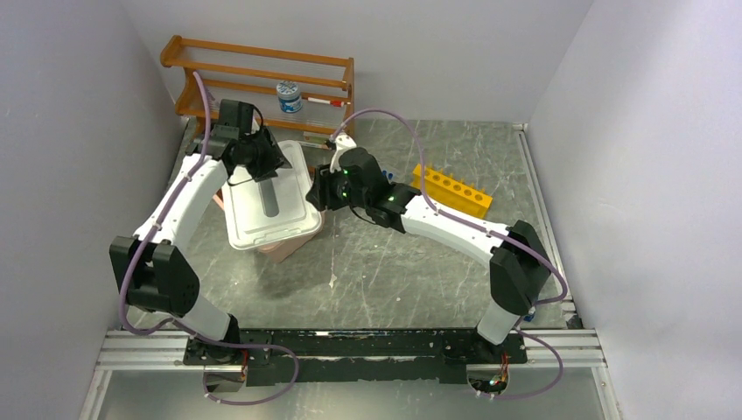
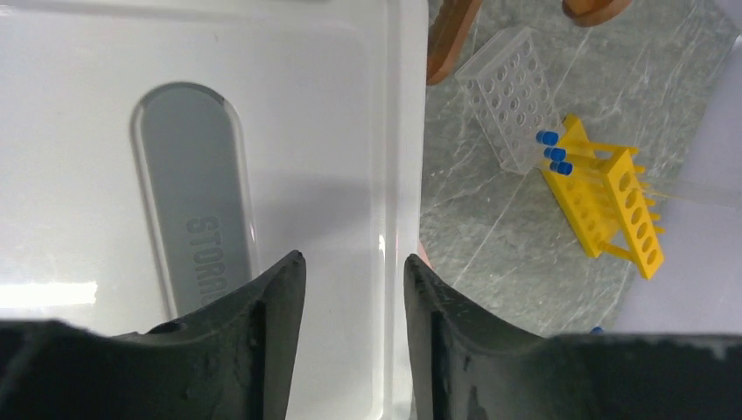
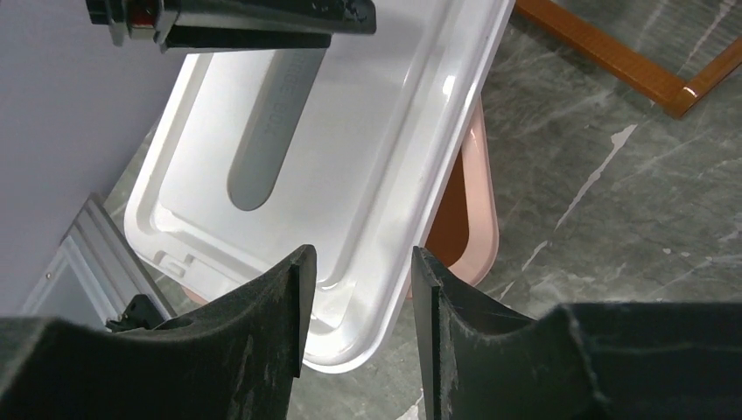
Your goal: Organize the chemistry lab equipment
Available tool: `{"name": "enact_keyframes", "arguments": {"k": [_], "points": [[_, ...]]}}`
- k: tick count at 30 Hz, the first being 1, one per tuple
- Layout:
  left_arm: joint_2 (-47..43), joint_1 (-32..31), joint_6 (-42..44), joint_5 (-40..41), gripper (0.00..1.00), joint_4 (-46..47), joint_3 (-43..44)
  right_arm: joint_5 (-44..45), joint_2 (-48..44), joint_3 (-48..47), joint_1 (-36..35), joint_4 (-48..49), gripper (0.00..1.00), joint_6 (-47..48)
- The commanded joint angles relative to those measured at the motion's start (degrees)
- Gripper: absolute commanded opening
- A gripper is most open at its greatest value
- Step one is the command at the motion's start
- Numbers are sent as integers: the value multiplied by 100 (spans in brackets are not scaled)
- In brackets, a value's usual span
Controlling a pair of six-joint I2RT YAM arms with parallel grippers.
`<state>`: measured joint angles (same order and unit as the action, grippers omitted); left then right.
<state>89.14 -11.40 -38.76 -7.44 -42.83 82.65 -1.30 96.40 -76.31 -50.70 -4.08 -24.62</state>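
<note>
A white lid (image 1: pixel 262 210) with a grey handle (image 2: pixel 197 201) lies skewed on a pink bin (image 1: pixel 284 249). My left gripper (image 1: pixel 258 162) hangs open over the lid's far part, its jaws (image 2: pixel 354 267) astride the lid's right rim. My right gripper (image 1: pixel 315 197) is open at the lid's right edge (image 3: pixel 359 258), with the rim and the pink bin (image 3: pixel 472 219) below the gap. The yellow holed rack (image 1: pixel 451 191) lies right of the bin; the left wrist view shows it (image 2: pixel 608 201) with blue-capped tubes (image 2: pixel 553 153). Goggles, squeeze bottle, tongs and tubing are out of view.
A wooden shelf (image 1: pixel 262 79) stands at the back left with a small jar (image 1: pixel 289 96) and a thin red-tipped tube (image 1: pixel 325 102) on it. A clear holed rack (image 2: pixel 512 109) lies beside the yellow one. Grey walls close in on both sides.
</note>
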Motion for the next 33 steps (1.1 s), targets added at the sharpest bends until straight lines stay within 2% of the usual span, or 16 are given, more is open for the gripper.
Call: {"name": "enact_keyframes", "arguments": {"k": [1, 3, 6, 10, 16, 21, 23, 28, 33], "points": [[-370, -38, 421, 493, 53, -14, 431, 228, 108, -358, 0, -327, 48, 51], [-545, -34, 692, 833, 59, -128, 459, 427, 173, -431, -43, -518, 48, 120], [-837, -21, 1062, 1851, 72, -444, 249, 789, 274, -622, -164, -910, 48, 234], [-1231, 180, 1279, 2449, 75, -683, -376, 1058, 347, -758, -275, -1155, 48, 314], [-1833, 725, 1254, 1950, 68, -664, -1337, 983, 600, -1037, -326, -1484, 47, 471], [-2074, 827, 1225, 1750, 62, -683, -1658, 851, 802, -1172, -341, -1530, 46, 648], [-2142, 841, 1209, 1817, 53, -747, -1747, 842, 931, -1293, -342, -1587, 45, 747], [-2506, 841, 1231, 2116, 45, -728, -1875, 851, 1260, -1663, -334, -1781, 37, 1238], [-2546, 841, 1330, 2124, 46, -793, -1803, 910, 1516, -2069, -335, -1993, 26, 1817]]}}
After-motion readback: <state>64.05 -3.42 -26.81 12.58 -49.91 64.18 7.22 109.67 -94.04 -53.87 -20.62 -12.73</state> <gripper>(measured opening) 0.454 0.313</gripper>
